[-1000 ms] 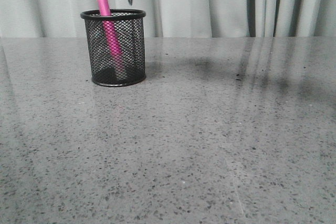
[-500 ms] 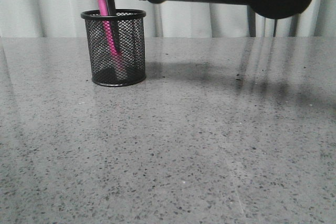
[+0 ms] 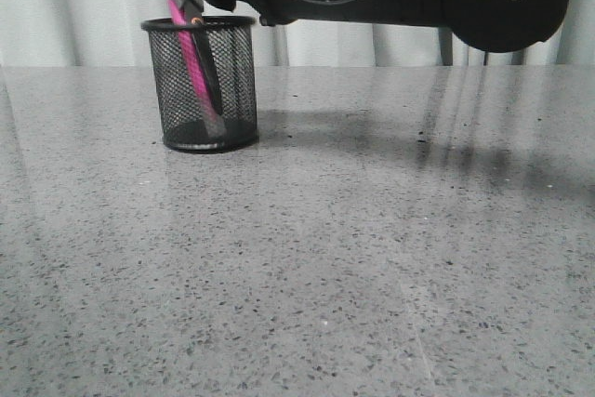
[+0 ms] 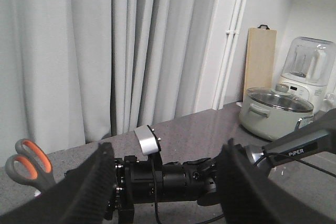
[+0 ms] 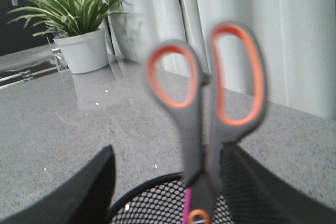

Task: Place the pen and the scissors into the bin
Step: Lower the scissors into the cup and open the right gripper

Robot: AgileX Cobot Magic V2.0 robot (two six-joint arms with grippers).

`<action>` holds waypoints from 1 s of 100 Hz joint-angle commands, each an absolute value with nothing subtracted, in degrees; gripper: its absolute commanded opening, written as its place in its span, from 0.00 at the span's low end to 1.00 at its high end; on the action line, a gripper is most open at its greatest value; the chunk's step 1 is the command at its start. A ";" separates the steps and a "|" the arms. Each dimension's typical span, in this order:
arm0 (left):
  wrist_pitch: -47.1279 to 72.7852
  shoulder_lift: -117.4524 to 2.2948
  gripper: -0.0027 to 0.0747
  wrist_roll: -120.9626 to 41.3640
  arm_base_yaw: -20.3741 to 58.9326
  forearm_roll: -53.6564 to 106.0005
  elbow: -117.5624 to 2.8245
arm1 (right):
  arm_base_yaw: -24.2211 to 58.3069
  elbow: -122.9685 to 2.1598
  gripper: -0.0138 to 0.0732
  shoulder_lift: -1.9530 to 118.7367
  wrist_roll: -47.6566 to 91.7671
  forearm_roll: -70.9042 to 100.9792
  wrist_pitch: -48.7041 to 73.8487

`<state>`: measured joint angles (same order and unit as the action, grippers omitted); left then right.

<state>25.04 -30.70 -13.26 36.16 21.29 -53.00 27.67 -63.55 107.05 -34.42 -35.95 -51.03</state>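
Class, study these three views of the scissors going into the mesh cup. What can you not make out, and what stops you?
- Right tool's hold on the scissors: in the front view, cut off by the top edge.
- Scissor blade tips: veiled by the bin mesh.
- Pen top: hidden behind the arm.
- Scissors' handles in the right wrist view: blurred.
- Left tool: its fingertips are blurred in the left wrist view.

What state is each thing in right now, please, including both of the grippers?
Slim pink pen: standing tilted inside the bin.
Grey scissors with orange-lined handles: blades down in the bin, handles above its rim, blurred.
Black wire-mesh bin: upright on the table.
Right gripper: open, fingers either side of the scissors.
Left gripper: open, empty.
Pale green pot: glass lid on.
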 commanded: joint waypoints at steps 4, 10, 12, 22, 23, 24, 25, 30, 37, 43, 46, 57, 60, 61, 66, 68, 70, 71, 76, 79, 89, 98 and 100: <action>21.37 -31.06 0.54 -13.34 36.49 22.06 -54.52 | 27.48 -64.82 0.70 104.08 -34.04 -34.12 -58.55; 21.37 -31.06 0.54 -13.34 36.49 22.06 -54.52 | 27.48 -64.82 0.70 103.72 -34.04 -34.12 -60.31; 21.37 -31.06 0.54 -13.34 36.49 22.06 -54.52 | 27.48 -64.82 0.70 103.57 -34.04 -34.12 -60.72; 21.49 -31.06 0.54 -13.34 36.49 21.83 -54.52 | 27.08 -64.82 0.70 102.24 -34.04 -34.27 -62.77; 21.49 -31.06 0.54 -13.34 36.49 21.83 -54.52 | 27.08 -64.82 0.70 101.96 -34.04 -34.27 -62.94; 21.61 -31.06 0.54 -13.34 36.49 21.83 -54.52 | 27.08 -64.82 0.69 101.84 -34.04 -34.27 -63.25; 21.61 -31.06 0.54 -13.34 36.49 21.83 -54.52 | 26.97 -64.82 0.69 101.54 -34.04 -34.27 -63.38; 21.90 -30.96 0.53 -13.34 36.49 21.83 -54.52 | 26.57 -64.82 0.65 100.33 -34.04 -34.40 -63.80; 22.02 -30.64 0.50 -13.34 36.49 21.70 -54.52 | 25.93 -64.82 0.52 98.20 -34.38 -35.64 -64.99; 22.02 -29.98 0.44 -13.34 36.38 20.59 -54.52 | 25.52 -64.82 0.32 96.13 -34.91 -38.31 -66.42; 22.49 -29.33 0.40 -13.34 36.27 19.63 -54.52 | 25.40 -64.82 0.21 94.59 -35.54 -40.05 -67.14; 26.79 -25.87 0.23 -11.18 36.27 11.90 -54.52 | 25.27 -64.51 0.11 88.82 -39.51 -47.85 -66.41; 29.14 -24.34 0.19 -9.25 36.27 8.62 -54.40 | 25.27 -63.93 0.11 86.46 -41.90 -50.67 -65.21; 29.68 -24.01 0.19 -8.00 36.27 7.72 -54.30 | 25.27 -63.79 0.11 85.97 -42.45 -52.16 -64.42; 33.55 -21.43 0.14 -2.71 36.27 0.00 -53.47 | 25.27 -62.65 0.11 82.12 -47.32 -58.48 -60.74; 35.36 -20.20 0.13 0.00 36.27 -2.36 -53.01 | 25.27 -62.03 0.11 80.37 -50.03 -61.62 -58.57; 37.26 -18.90 0.12 1.51 36.27 -5.56 -52.64 | 25.27 -61.34 0.11 78.55 -52.92 -63.82 -56.16; 37.90 -18.45 0.12 3.21 36.27 -7.65 -52.22 | 25.27 -61.09 0.11 77.92 -53.91 -66.22 -55.32; 42.33 -14.71 0.12 8.80 36.27 -14.29 -50.54 | 25.27 -58.63 0.11 72.72 -60.93 -75.35 -49.58; 45.39 -12.67 0.12 11.56 36.27 -17.38 -49.48 | 25.27 -57.12 0.11 70.04 -66.38 -80.84 -46.51; 51.86 -5.49 0.12 17.29 36.27 -22.74 -46.10 | 25.27 -51.08 0.11 60.38 -82.69 -98.74 -37.96; 53.19 0.31 0.11 17.59 36.27 -22.72 -44.00 | 25.15 -45.34 0.11 51.35 -96.00 -105.62 -35.15; 53.19 1.40 0.11 17.59 36.27 -22.59 -43.56 | 25.14 -44.00 0.11 49.32 -97.55 -105.62 -35.06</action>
<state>55.49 -1.95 15.31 36.16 -20.80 -44.24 25.58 -46.86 57.34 -85.95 -101.01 -38.72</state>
